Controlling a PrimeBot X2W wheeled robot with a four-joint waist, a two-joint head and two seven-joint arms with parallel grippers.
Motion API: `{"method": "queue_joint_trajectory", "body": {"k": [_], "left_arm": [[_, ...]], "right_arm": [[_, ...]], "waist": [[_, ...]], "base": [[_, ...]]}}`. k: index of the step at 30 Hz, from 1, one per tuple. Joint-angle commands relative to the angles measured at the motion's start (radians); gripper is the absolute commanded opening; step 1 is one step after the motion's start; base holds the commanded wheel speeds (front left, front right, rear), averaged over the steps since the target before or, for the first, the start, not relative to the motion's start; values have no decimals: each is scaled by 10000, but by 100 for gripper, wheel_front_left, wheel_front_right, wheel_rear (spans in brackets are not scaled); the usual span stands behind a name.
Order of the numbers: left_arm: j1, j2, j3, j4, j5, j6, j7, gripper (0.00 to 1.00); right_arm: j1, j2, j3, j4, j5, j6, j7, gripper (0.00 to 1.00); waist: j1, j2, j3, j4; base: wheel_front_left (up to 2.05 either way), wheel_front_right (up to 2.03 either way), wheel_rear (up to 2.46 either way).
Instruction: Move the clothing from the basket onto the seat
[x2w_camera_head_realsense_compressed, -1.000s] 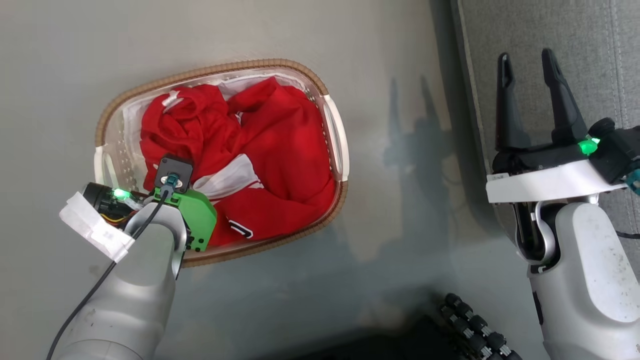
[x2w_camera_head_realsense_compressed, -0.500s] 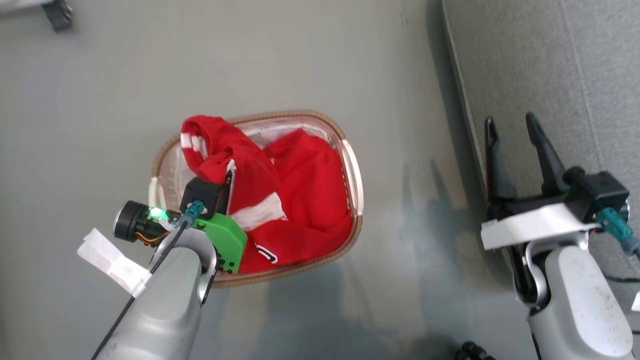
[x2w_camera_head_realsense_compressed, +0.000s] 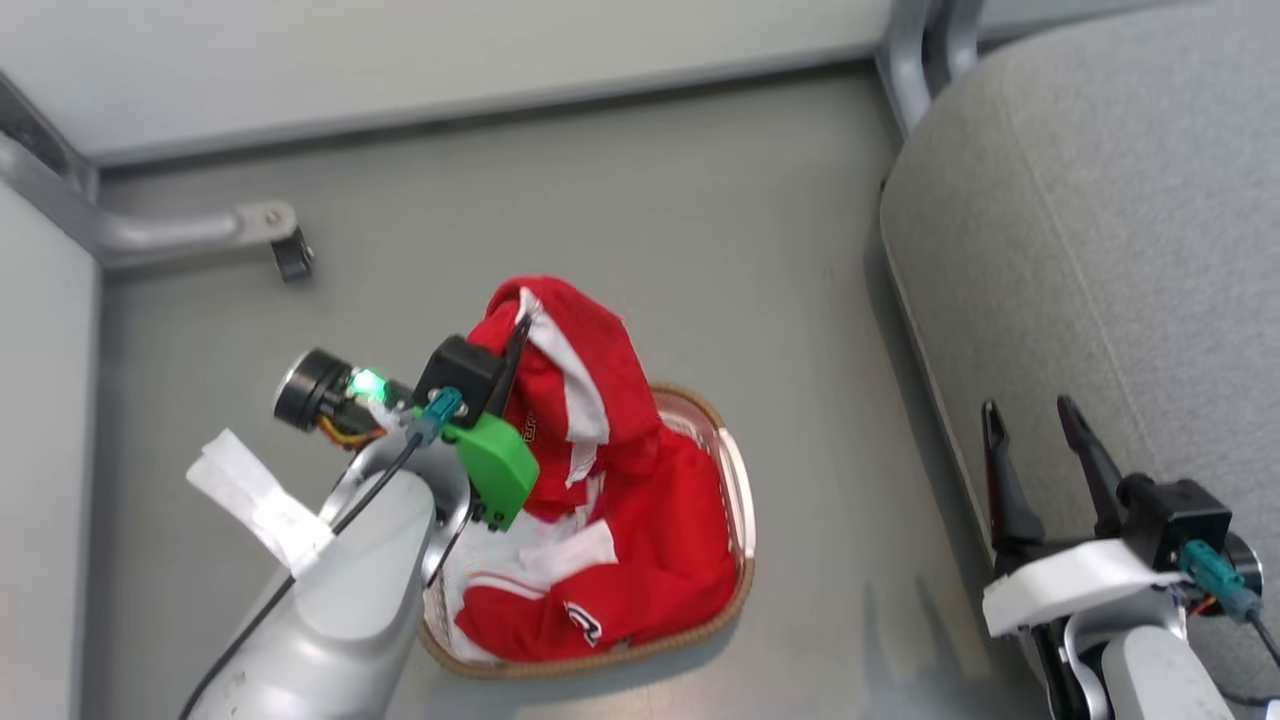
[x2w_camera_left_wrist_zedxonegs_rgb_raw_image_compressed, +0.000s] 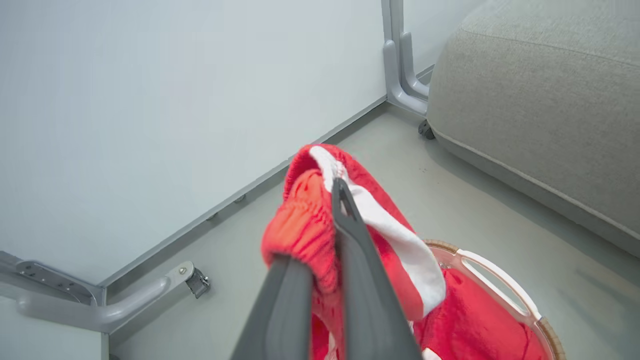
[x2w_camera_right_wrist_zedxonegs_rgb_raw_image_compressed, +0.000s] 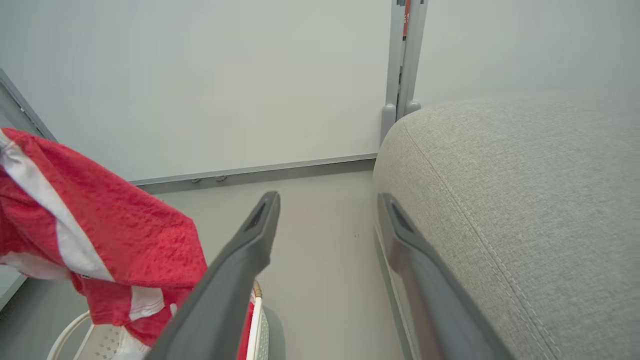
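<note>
My left gripper (x2w_camera_head_realsense_compressed: 518, 335) is shut on a red garment with white stripes (x2w_camera_head_realsense_compressed: 590, 370), holding it bunched up above the basket (x2w_camera_head_realsense_compressed: 742, 520). In the left wrist view the cloth (x2w_camera_left_wrist_zedxonegs_rgb_raw_image_compressed: 305, 235) drapes over the left gripper (x2w_camera_left_wrist_zedxonegs_rgb_raw_image_compressed: 327, 200) and hides one fingertip. A second red garment (x2w_camera_head_realsense_compressed: 660, 580) with lettering lies in the basket on the white liner (x2w_camera_head_realsense_compressed: 470, 570). The grey seat (x2w_camera_head_realsense_compressed: 1100, 250) fills the right side. My right gripper (x2w_camera_head_realsense_compressed: 1028, 412) hangs open and holds nothing beside the seat's edge. The right wrist view shows the right gripper (x2w_camera_right_wrist_zedxonegs_rgb_raw_image_compressed: 328, 200), the lifted garment (x2w_camera_right_wrist_zedxonegs_rgb_raw_image_compressed: 100, 225) and the seat (x2w_camera_right_wrist_zedxonegs_rgb_raw_image_compressed: 525, 200).
A grey metal frame leg with a dark caster (x2w_camera_head_realsense_compressed: 285, 245) reaches over the floor at the upper left. Pale wall panels (x2w_camera_head_realsense_compressed: 450, 50) close the back, with a grey post (x2w_camera_head_realsense_compressed: 915, 50) at the seat's far corner. Grey floor (x2w_camera_head_realsense_compressed: 800, 300) lies between basket and seat.
The head camera has risen and tilted, so the whole picture shifted. My left gripper has lifted the red garment up out of the basket. The right gripper stays open.
</note>
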Motion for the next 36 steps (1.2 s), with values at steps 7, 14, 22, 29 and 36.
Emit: {"method": "queue_joint_trajectory", "body": {"k": [7, 14, 22, 29, 36], "left_arm": [[-967, 391, -963, -1544, -597, -61, 987, 0], [-2211, 797, -1556, -2580, -1528, -65, 1777, 0], [-3183, 878, -1728, -2886, -2121, -65, 2169, 0], [-3573, 754, -1915, -3056, -2421, -57, 2438, 0], [-3756, 640, -2075, -3332, -2640, -57, 2595, 0]], "right_arm": [[602, -43, 93, 101, -197, -8, -25, 100], [370, -43, 419, 75, -312, -6, -25, 100], [-225, -42, 1342, 20, -385, -6, -25, 100], [-979, -50, 2523, 238, -606, -6, -25, 100], [-2024, -42, 3232, 989, -998, -8, -25, 100]], "waist": [[1, -1, -2387, 370], [1, -1, -2536, 351], [1, -1, -2547, 271], [1, -1, -2582, 349], [1, -1, -2597, 535]], "base": [[0, 0, 0], [0, 0, 0], [0, 0, 0], [0, 0, 0], [0, 0, 0]]}}
